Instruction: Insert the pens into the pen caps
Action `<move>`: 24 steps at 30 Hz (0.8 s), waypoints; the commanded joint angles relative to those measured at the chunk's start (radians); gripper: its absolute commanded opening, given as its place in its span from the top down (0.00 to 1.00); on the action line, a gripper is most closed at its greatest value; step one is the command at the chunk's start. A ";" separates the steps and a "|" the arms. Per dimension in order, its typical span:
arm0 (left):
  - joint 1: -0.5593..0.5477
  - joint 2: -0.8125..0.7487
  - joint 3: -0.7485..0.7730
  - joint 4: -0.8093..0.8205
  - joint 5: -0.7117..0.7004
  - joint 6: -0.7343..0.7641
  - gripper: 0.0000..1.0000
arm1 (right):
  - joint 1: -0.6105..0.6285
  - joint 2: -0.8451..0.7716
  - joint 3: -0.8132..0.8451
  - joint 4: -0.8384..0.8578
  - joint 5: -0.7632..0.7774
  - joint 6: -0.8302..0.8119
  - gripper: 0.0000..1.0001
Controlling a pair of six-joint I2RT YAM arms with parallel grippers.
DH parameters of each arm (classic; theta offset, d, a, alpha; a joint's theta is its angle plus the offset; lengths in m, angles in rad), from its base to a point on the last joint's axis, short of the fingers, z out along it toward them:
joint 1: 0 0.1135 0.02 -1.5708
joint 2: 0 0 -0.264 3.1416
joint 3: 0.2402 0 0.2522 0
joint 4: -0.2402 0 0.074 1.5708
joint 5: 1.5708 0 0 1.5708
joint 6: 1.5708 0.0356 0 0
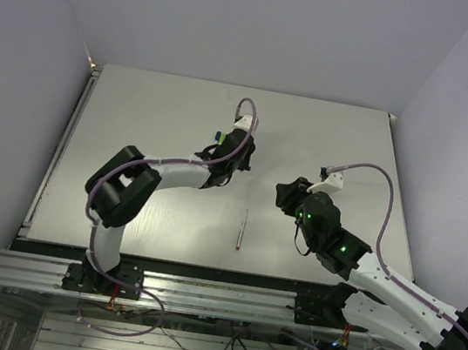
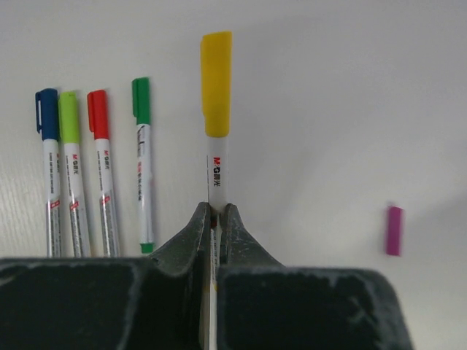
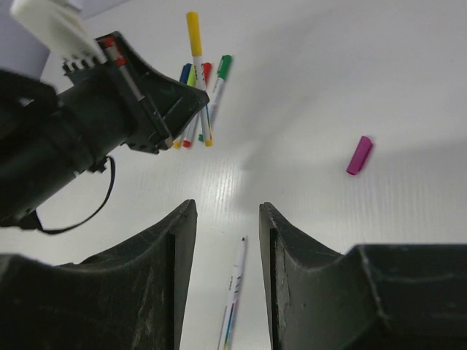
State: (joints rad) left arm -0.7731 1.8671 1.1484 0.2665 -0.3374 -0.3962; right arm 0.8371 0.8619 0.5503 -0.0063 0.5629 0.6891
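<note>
My left gripper [image 2: 216,211] is shut on a white pen [image 2: 217,175] that wears the yellow cap [image 2: 217,84], held just above the table. To its left lie several capped pens side by side: blue [image 2: 48,117], light green [image 2: 69,120], red [image 2: 98,117] and green [image 2: 141,102]. A loose purple cap [image 2: 394,230] lies to the right, and the right wrist view shows this purple cap [image 3: 359,155] too. My right gripper [image 3: 228,208] hangs open over an uncapped pen [image 3: 233,295] lying on the table [image 1: 336,137]; nothing is between its fingers. The same uncapped pen [image 1: 242,230] shows from above.
The left arm's wrist and cable [image 3: 66,146] fill the upper left of the right wrist view, close to the pen cluster [image 3: 197,95]. Walls rise along the table's left, back and right edges.
</note>
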 commanded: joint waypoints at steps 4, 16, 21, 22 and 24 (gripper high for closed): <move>0.028 0.178 0.223 -0.256 -0.048 0.072 0.93 | 0.002 -0.007 0.005 -0.047 0.059 0.028 0.61; 0.064 0.316 0.357 -0.325 0.005 0.087 0.93 | 0.001 0.037 0.012 -0.020 0.043 0.017 0.61; 0.071 0.344 0.378 -0.334 -0.004 0.082 0.93 | 0.002 0.052 0.005 -0.004 0.028 0.010 0.61; 0.073 0.349 0.382 -0.334 -0.005 0.083 0.93 | 0.001 0.056 0.005 -0.006 0.029 0.012 0.61; 0.077 0.357 0.391 -0.334 -0.004 0.082 0.91 | 0.001 0.059 0.005 -0.009 0.028 0.016 0.61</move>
State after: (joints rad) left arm -0.7086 2.1925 1.5002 -0.0429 -0.3458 -0.3210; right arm 0.8371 0.9146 0.5503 -0.0299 0.5877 0.7025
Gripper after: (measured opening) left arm 0.103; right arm 0.393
